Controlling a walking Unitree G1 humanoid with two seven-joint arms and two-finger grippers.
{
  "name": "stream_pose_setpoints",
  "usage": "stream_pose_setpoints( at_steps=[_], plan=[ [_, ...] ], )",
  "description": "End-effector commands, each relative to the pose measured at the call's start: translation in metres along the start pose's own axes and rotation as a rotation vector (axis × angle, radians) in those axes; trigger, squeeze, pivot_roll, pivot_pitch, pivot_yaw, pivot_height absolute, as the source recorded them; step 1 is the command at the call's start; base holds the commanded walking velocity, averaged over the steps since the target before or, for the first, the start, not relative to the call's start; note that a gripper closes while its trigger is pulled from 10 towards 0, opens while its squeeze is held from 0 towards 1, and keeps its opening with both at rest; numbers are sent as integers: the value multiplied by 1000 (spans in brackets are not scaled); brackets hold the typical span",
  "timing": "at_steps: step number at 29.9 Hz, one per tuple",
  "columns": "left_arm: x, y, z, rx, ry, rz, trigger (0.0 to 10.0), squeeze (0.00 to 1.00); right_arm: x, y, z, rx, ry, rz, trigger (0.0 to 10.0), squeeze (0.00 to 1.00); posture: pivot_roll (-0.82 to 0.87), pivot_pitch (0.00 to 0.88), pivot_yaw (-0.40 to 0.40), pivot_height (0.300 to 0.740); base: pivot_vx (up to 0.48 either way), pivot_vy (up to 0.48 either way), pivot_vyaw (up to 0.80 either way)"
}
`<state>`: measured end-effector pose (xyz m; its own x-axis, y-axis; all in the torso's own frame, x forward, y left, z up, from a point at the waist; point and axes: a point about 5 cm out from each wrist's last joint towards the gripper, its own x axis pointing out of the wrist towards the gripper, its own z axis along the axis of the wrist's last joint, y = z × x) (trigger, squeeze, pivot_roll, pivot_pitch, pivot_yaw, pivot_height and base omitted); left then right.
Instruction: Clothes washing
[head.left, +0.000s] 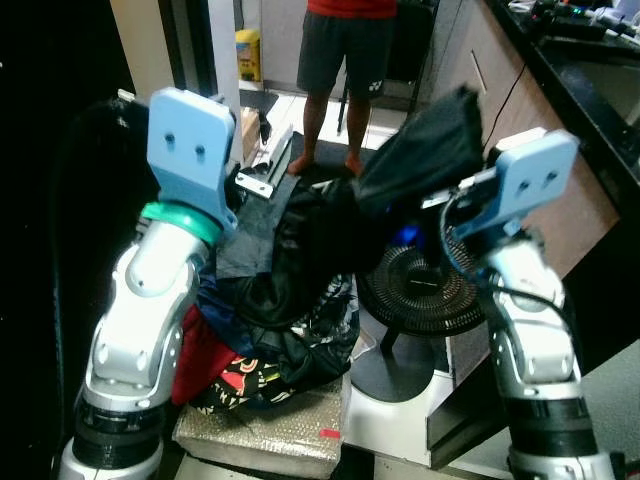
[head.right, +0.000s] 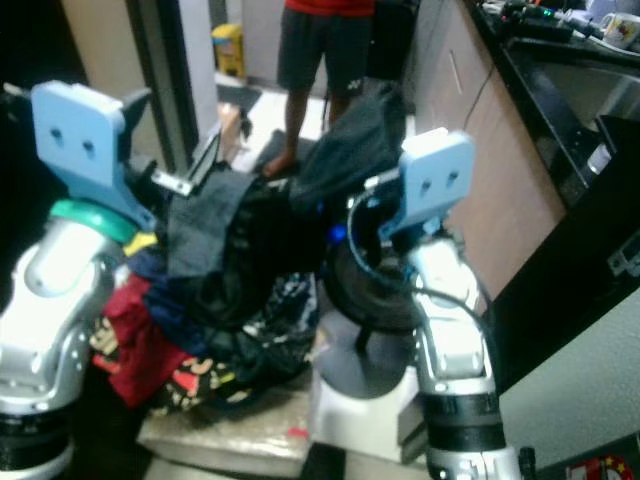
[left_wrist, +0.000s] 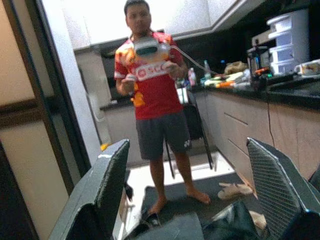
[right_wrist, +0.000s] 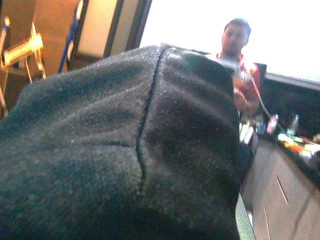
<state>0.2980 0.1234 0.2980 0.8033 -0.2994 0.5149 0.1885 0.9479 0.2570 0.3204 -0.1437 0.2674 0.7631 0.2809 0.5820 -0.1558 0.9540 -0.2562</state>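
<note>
Dark cloth (head.left: 425, 150) is apparently clamped in the right gripper (head.left: 450, 190); fingers hidden. Left gripper (left_wrist: 195, 195) is held agape. Cloth should be lifted clear of the pile (head.left: 290, 300).

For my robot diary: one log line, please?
right gripper: lifting dark garment | left gripper: open, raised | clothes pile: below | person: watching

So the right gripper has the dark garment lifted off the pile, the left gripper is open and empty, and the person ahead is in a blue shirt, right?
Not quite: the person wears a red shirt, as the left wrist view shows. The rest stands: the right gripper holds the dark garment up above the pile of clothes, and the left gripper is open with nothing between its fingers.
</note>
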Motion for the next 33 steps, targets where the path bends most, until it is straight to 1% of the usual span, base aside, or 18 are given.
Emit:
stream_pose_setpoints(
  at_steps=[1,2,4,6,8,10,14,16,19,20,23,25,33],
  plan=[
    [-5,-7,-18,13,47,-10,10000,0,-10,8,-17,22,58,6,10000,0,44,27,-17,740,0,0,0],
    [-5,-7,-18,13,47,-10,10000,0,-10,8,-17,22,58,6,10000,0,44,27,-17,740,0,0,0],
    [-13,-13,-31,24,80,-19,10000,0,-19,13,-30,56,112,-3,10000,0,37,22,-19,740,0,0,0],
    [-20,-16,-39,18,107,-24,10000,0,-25,15,-39,78,150,-14,10000,0,33,20,-20,740,0,0,0],
    [-20,-16,-39,18,107,-24,10000,0,-25,15,-39,78,150,-14,10000,0,33,20,-20,740,0,0,0],
    [-23,-16,-41,11,119,-18,10000,0,-29,15,-43,83,173,-17,10000,0,30,16,-20,740,0,0,0],
    [-22,-16,-42,8,117,-15,10000,0,-31,15,-45,81,179,-18,10000,0,31,14,-19,740,0,0,0],
    [-18,-17,-40,5,100,-18,10000,0,-24,9,-40,85,154,-40,10000,0,28,11,-10,740,0,0,0],
    [-16,-18,-39,4,91,-19,10000,0,-20,6,-37,89,140,-52,10000,0,28,11,-10,740,0,0,0],
    [-15,-18,-38,5,81,-19,10000,0,-17,2,-33,105,122,-75,10000,0,30,13,-6,740,0,0,-800],
    [-14,-19,-38,6,73,-20,10000,0,-14,-1,-30,118,107,-95,10000,0,30,12,-6,740,0,0,-800],
    [-13,-17,-35,6,62,-19,10000,0,-8,-6,-23,136,74,-125,10000,0,30,12,-6,740,0,0,-800],
    [-13,-15,-33,9,57,-14,10000,0,-6,-3,-22,148,69,-122,10000,0,49,21,-7,740,0,0,-800]
  ],
)
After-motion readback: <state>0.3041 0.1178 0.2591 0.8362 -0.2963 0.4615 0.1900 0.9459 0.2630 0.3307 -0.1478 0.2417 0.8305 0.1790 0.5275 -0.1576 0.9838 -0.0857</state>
